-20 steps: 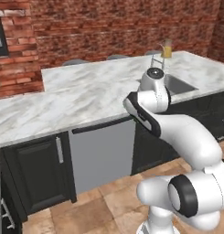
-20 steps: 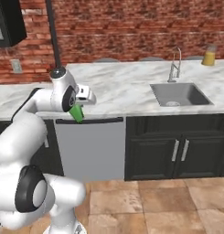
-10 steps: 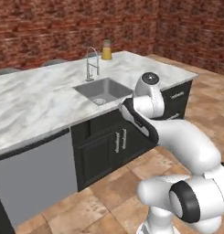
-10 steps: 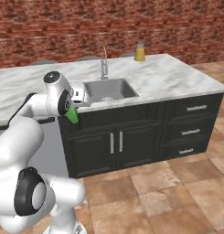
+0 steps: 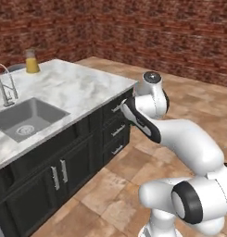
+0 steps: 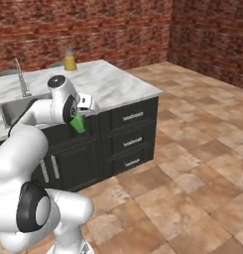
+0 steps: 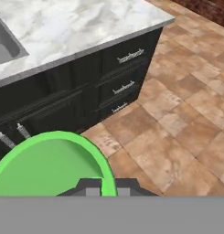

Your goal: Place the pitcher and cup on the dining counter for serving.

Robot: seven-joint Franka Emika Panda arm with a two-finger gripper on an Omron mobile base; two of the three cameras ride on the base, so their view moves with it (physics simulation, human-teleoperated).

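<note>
The green cup [image 6: 79, 124] hangs tilted in my gripper [image 6: 80, 117], which is shut on its rim, in front of the dining counter's dark cabinets and just below the marble top [image 6: 110, 83]. In the hand view the cup's round green rim [image 7: 49, 157] fills the lower left, with the gripper [image 7: 105, 188] pinching its wall. The pitcher [image 6: 69, 60] with orange liquid stands upright at the far edge of the dining counter, beyond the faucet [image 6: 22, 78]. From the left base it shows as the pitcher [image 5: 31, 61] on the dining counter [image 5: 82, 88], far from my arm.
A steel sink [image 5: 26, 119] with an arched faucet [image 5: 5, 88] is set in the counter's left part. Dark drawers [image 7: 126, 83] form the counter's end section. Tiled floor [image 6: 192, 149] lies open to the right, and brick walls [image 5: 170, 32] close the room.
The whole picture has shifted as the base turned right toward the counter's right end; sink and pitcher slid left in view. The cup stays gripped, arm pose much the same.
</note>
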